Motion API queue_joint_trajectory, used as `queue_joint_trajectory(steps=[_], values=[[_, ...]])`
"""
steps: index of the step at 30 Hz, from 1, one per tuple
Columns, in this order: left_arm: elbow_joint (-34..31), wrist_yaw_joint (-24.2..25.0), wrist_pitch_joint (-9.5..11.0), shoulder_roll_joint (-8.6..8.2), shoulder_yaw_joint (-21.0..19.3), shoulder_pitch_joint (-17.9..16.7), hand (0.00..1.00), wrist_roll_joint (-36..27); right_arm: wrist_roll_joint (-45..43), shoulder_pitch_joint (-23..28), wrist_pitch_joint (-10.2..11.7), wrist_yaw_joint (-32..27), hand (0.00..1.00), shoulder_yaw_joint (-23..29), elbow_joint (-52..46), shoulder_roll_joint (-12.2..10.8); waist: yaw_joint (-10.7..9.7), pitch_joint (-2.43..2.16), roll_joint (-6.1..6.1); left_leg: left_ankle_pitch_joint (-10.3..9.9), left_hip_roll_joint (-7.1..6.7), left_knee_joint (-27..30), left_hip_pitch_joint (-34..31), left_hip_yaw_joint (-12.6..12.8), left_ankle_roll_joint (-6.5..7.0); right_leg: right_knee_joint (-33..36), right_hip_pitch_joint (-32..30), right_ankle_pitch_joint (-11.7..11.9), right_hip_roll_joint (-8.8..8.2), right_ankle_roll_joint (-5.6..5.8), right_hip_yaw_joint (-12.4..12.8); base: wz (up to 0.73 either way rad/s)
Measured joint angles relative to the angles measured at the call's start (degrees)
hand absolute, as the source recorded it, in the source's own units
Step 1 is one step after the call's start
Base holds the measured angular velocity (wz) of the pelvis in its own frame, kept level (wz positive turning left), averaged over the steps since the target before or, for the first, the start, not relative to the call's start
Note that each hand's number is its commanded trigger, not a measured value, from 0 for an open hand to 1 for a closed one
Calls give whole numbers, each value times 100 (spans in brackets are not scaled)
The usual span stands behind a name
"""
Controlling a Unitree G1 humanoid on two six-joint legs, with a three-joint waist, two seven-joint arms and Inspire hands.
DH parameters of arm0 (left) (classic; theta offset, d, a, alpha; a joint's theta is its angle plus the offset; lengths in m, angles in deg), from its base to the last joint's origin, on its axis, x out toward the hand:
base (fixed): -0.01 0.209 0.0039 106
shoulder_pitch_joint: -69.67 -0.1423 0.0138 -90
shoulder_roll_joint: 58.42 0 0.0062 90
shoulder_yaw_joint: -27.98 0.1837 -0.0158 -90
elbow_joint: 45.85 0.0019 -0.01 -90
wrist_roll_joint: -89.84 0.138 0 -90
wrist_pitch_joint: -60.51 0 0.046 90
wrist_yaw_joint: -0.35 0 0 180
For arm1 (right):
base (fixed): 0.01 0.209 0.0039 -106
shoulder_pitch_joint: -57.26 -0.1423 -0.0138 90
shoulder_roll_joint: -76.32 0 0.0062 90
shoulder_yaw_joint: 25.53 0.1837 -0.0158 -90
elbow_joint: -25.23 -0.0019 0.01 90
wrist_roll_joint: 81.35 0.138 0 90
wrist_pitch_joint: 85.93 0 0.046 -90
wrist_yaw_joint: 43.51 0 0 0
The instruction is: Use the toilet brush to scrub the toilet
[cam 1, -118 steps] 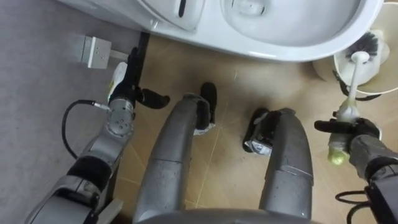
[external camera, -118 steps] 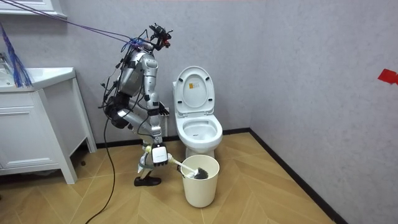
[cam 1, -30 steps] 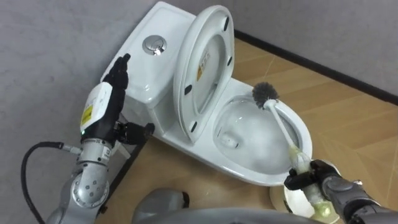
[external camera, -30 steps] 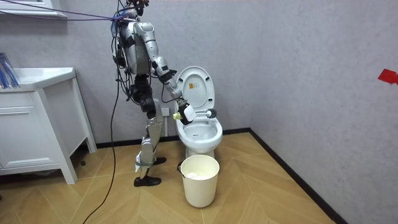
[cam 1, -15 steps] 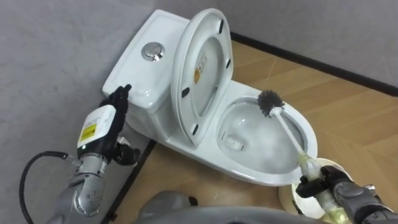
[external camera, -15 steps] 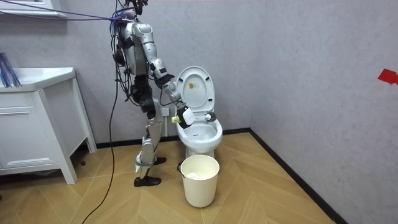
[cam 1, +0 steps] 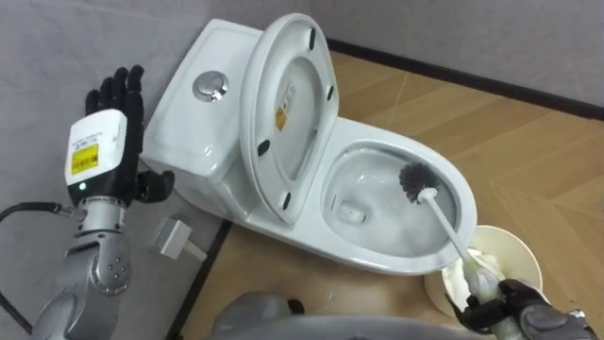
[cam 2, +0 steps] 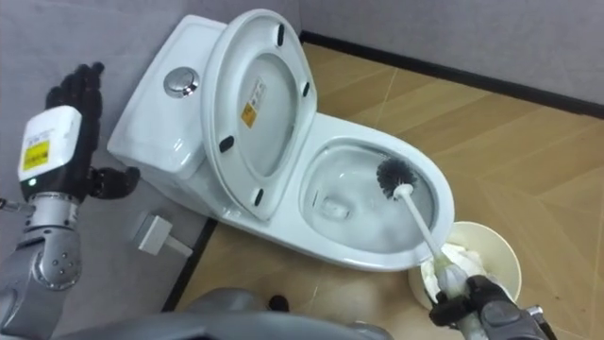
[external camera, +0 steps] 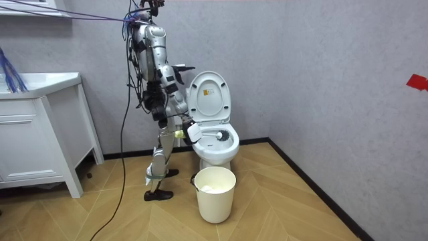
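Brush (cam 1: pixel 442 224) seemingly deeper in bowl (cam 1: pixel 396 147) — right hand (cam 1: pixel 510 306) half cut off

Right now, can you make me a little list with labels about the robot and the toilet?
Where: the robot stands upright beside the toilet, on the room view's left
Top: lid stands open
Tool: brush, head down inside the bowl, handle slanting out over the front rim
Holding it: right robot hand, curled round the handle's end
Other hand: left robot hand, up by the tank, fingers straight, holding nothing
Nearby: bucket on the floor by the bowl's front
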Motion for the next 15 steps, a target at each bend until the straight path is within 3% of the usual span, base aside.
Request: queue_joint_trajectory(steps=[10,15], values=[[30,-116,27,0,51,9,0,16,-37,-30,20,63,100,-5,-4,-1,-183,2,-61,0,1,31,-25,11,0,-18,-1,5,17,-3,11,0],[262,-127,-11,4,356,26,0,18,-264,-79,-5,64,100,-12,-9,-2,-238,-14,-38,-2,15,51,-116,29,0,16,-97,5,18,-6,11,0]])
